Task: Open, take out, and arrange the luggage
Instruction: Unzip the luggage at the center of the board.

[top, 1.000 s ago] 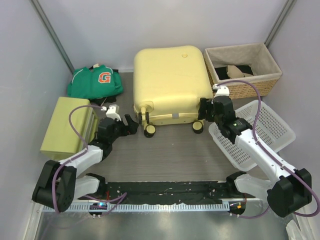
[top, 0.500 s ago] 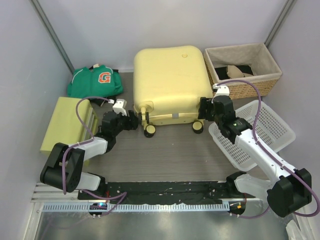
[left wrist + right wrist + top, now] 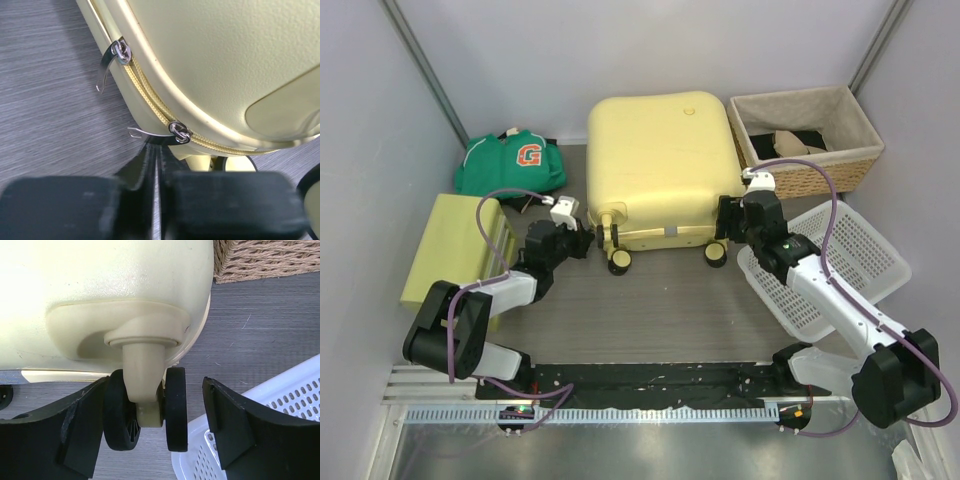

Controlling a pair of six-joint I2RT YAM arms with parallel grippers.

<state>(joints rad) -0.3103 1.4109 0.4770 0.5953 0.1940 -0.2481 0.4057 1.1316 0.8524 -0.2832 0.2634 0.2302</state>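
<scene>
Top view: luggage lies flat and closed at mid-bench, beyond both arms. Left jaws at its near-left corner, right jaws at its near-right wheel.
Left wrist: jaws pressed together at a zipper pull; hold on it unconfirmed.
Right wrist: jaws spread astride the wheel.
Judgement: shell stiff, smooth, bulky; the pull is the handhold.

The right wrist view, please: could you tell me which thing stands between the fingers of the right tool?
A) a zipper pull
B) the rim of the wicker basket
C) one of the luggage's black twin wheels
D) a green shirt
C: a black twin wheel under the corner of the luggage stands between the fingers of the right tool, whose jaws are open wide on either side of it.
</scene>
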